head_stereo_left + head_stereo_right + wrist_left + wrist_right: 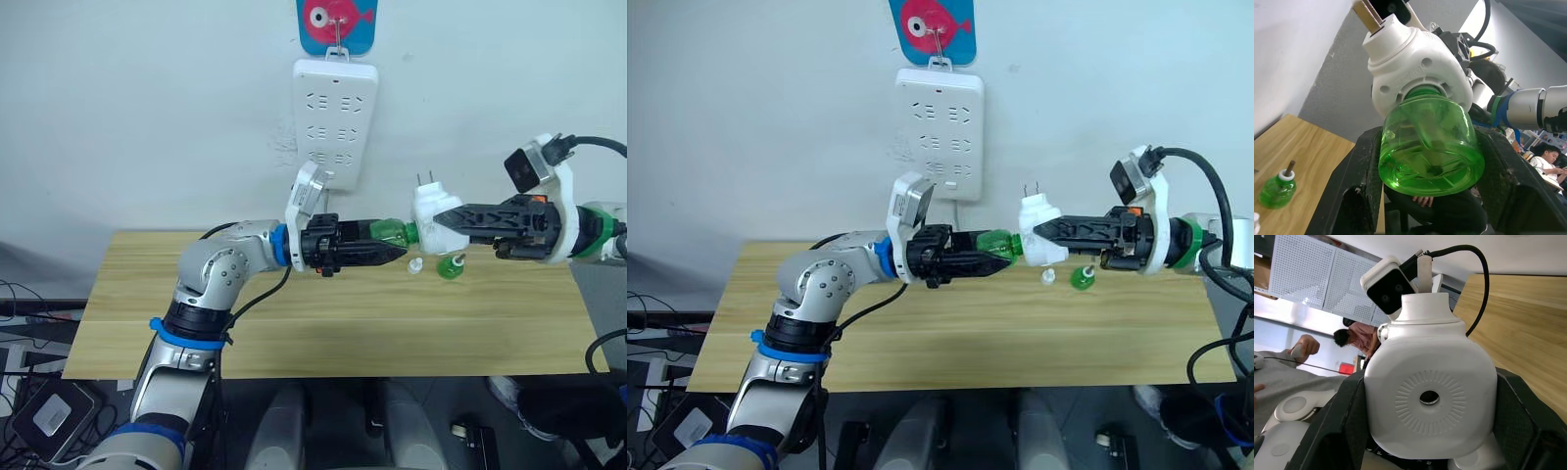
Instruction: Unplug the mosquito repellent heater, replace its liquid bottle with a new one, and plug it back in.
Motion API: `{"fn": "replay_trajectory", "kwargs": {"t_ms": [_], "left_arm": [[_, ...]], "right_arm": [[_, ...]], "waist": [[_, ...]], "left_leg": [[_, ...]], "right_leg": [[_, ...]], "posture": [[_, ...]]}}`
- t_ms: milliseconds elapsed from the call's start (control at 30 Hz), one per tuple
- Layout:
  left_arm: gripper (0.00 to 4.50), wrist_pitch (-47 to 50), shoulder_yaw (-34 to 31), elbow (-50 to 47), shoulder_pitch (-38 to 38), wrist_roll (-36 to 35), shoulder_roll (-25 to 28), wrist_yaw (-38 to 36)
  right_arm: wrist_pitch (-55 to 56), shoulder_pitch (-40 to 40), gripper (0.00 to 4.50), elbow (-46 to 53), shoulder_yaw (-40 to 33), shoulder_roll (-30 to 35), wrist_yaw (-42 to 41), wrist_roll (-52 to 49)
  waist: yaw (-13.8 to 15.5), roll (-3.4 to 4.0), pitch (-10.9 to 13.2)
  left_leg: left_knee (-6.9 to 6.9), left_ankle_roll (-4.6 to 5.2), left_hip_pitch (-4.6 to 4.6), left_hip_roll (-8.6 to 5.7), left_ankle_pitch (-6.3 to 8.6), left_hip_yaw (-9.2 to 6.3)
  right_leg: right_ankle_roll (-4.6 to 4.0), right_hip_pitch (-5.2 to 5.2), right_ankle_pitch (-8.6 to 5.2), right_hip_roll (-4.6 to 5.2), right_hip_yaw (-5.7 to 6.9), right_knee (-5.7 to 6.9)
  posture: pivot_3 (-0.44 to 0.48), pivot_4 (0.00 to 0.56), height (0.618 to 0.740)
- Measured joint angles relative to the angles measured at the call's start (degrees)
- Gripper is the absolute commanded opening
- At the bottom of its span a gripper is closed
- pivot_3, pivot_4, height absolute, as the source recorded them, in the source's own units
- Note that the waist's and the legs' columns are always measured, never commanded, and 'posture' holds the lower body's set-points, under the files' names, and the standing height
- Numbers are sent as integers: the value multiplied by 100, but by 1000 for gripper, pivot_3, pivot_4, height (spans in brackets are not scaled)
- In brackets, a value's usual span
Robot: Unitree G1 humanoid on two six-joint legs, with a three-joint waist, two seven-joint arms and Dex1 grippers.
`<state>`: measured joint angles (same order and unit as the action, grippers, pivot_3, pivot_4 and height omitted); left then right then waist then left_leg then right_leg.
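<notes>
The white mosquito repellent heater (431, 210) hangs above the table's back edge, prongs up. My right gripper (439, 221) is shut on it from the right; the right wrist view shows its round vent (1429, 398) between the fingers. A green liquid bottle (396, 233) sits in the heater's base, and my left gripper (394, 245) is shut on it from the left. The left wrist view shows this bottle (1430, 147) joined to the heater (1415, 63). A second matching green bottle (451, 266) with a bare wick stands on the table below. A tiny white cap (416, 265) lies beside it.
A long white power strip (336, 117) hangs on the wall under a fish-shaped hook (336, 24), just behind and above the grippers. The wooden table (343, 323) spreads in front. People (1359, 340) show in the room behind.
</notes>
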<state>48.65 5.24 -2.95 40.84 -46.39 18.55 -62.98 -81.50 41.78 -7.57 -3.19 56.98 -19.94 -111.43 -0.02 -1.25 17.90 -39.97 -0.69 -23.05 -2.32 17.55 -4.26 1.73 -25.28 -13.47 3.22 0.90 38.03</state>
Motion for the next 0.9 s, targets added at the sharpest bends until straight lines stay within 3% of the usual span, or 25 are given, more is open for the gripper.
{"fn": "replay_trajectory", "kwargs": {"t_ms": [867, 900], "left_arm": [[2260, -258, -124, 38, -58, 348, -60, -127], [2260, -255, -124, 38, -69, 349, -60, -136]], "right_arm": [[441, 163, 2969, 604, 60, 0, 367, 226], [429, 163, 3319, 604, 66, -1, 365, 226]], "waist": [[-6, 0, 0], [-6, 0, 0]], "left_leg": [[0, 0, 0, 0, 0, -1], [0, 0, 0, 0, 0, -1]], "right_leg": [[0, 0, 0, 0, 2, -1], [0, 0, 0, 0, 2, -1]], "posture": [[9, 297, 740], [9, 297, 740]]}}
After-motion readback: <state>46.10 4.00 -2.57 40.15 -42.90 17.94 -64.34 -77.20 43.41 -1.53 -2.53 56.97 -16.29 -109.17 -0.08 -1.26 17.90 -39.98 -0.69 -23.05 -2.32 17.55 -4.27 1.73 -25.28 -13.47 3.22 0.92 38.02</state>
